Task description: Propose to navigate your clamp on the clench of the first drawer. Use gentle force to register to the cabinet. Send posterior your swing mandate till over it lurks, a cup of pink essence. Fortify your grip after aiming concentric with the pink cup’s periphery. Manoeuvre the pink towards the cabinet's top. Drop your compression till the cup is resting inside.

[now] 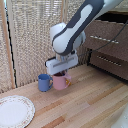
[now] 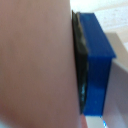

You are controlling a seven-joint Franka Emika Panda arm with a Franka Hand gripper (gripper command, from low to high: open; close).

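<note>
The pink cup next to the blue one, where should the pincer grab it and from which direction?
Grip the pink cup by its rim wall, from straight above: it stands upright, mouth open, and the blue cup crowds one side.

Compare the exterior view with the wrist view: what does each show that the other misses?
Exterior only: the arm, the blue mug, the plate and the cabinet. Wrist only: a close-up of a blue finger against a pink surface. Shared: the pink cup at the pincer and the wooden table.
</note>
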